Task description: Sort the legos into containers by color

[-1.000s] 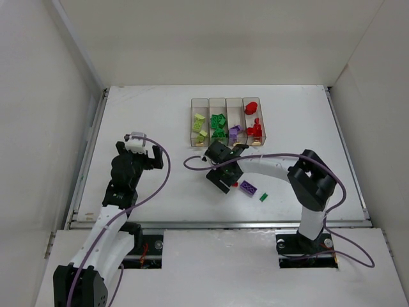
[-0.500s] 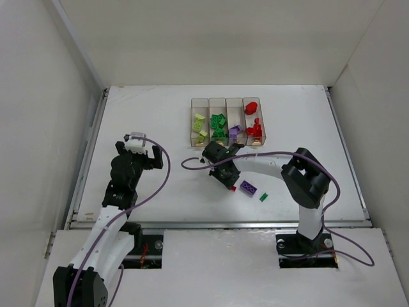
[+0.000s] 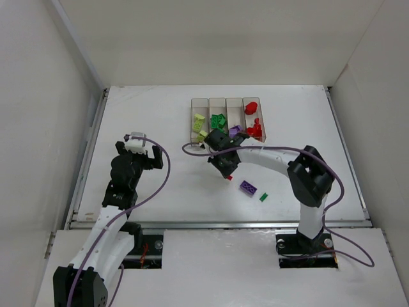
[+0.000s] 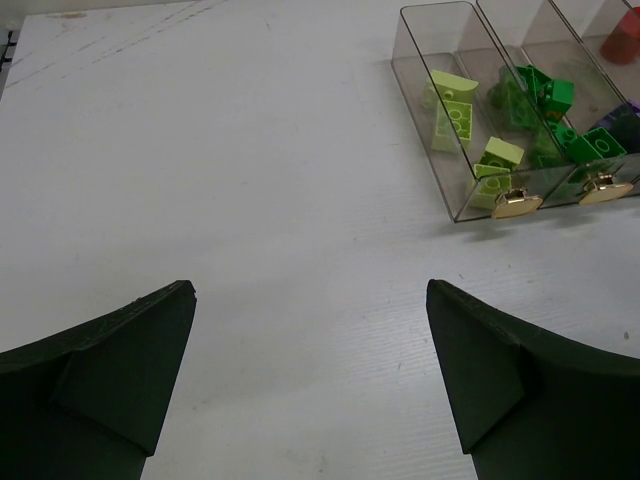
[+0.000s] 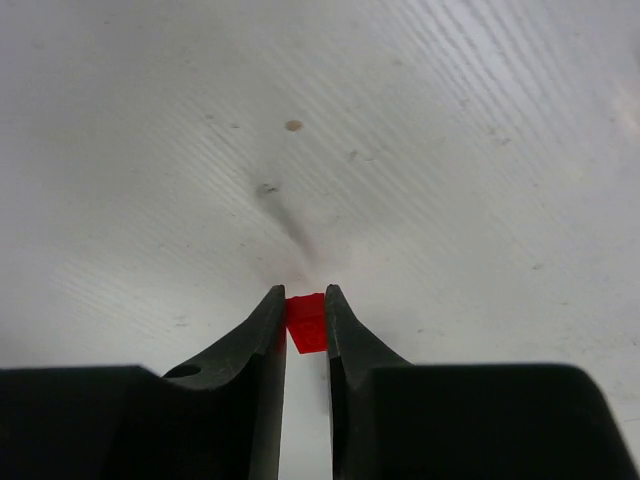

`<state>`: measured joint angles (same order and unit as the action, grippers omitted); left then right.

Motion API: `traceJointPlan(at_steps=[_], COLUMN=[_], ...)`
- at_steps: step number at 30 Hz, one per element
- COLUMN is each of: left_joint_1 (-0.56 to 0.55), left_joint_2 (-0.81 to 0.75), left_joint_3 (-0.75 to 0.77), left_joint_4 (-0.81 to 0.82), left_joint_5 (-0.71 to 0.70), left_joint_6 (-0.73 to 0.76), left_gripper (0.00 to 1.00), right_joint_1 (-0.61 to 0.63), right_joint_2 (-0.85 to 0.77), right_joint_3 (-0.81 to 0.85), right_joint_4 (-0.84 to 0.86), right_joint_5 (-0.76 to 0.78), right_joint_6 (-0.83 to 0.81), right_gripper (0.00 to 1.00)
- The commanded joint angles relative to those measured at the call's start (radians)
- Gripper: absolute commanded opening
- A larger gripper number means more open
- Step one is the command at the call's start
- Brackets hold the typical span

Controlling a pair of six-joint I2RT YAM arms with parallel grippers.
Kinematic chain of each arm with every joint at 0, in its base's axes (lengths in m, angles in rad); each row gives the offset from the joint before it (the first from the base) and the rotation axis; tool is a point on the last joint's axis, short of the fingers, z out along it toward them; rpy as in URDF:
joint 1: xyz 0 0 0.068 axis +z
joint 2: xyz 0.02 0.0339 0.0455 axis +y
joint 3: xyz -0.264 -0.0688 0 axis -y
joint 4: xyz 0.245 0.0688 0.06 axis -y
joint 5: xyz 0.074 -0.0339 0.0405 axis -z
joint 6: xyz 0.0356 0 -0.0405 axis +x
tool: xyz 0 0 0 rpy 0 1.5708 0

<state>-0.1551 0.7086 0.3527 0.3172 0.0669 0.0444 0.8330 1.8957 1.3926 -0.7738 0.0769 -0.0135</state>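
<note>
- My right gripper (image 5: 305, 300) has its fingers pressed onto a small red lego (image 5: 306, 322), pinching it at the very tips.
- That pinch sits over the middle of the bench (image 3: 153, 115), just off the near end of the containers (image 3: 225, 102); I can't tell whether the piece is touching the surface.
- My left gripper (image 4: 308, 290) is spread wide with nothing in it, over the left half of the bench.
- The containers stand by the far edge and hold, left to right, yellow-green, green, purple and red pieces.
- A purple lego (image 3: 248, 187) and a tiny green lego (image 3: 263, 197) lie loose towards the near edge, right of centre.
</note>
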Motion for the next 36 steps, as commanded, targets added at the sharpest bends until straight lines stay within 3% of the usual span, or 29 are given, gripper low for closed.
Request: traceJointPlan(at_steps=[1,6,11,14,18,19,20,21,27,33,36], left_joint_1=[0.005,0.005,0.005,0.005,0.005,0.005,0.005,0.014,0.014,0.014,0.014], left_joint_2=[-0.018,-0.018,-0.018,-0.018,-0.028,-0.028,-0.028,-0.028,-0.028,-0.028,-0.028], left_joint_3=[-0.006,-0.006,-0.006,-0.006,-0.006,-0.006,-0.006,-0.006,0.003,0.003,0.003], left_joint_4=[0.046,0.046,0.046,0.046,0.037,0.037,0.037,0.037,0.028,0.028,0.028], left_joint_5=[-0.003,-0.003,-0.003,-0.003,-0.003,-0.003,-0.003,-0.003,-0.003,0.007,0.007], left_joint_6=[0.006,0.006,0.006,0.006,0.006,0.006,0.006,0.006,0.006,0.006,0.006], left_gripper=[0.99,0.99,0.99,0.99,0.99,0.99,0.99,0.99,0.99,0.99,0.99], right_joint_1=[-0.06,-0.153,-0.372,-0.445,-0.504,-0.515,-0.525,-0.537,-0.537,-0.537,-0.537], right_joint_2=[-0.061,-0.128,-0.152,-0.072,0.098,0.158,0.184,0.206,0.24,0.102,-0.073], right_joint_3=[0.032,0.032,0.134,0.222,0.432,0.51,0.546,0.575,0.637,0.467,0.262], right_joint_4=[0.011,0.059,0.16,0.219,0.16,0.128,0.117,0.108,0.071,0.08,0.041], right_joint_5=[-0.04,-0.003,0.101,0.181,0.228,0.239,0.239,0.213,0.191,0.15,0.15], right_joint_6=[0.024,0.102,0.224,0.244,0.253,0.253,0.253,0.239,0.198,0.227,0.346], right_gripper=[0.0,0.0,0.0,0.0,0.02,0.06,0.25,0.35,0.66,0.68,0.79])
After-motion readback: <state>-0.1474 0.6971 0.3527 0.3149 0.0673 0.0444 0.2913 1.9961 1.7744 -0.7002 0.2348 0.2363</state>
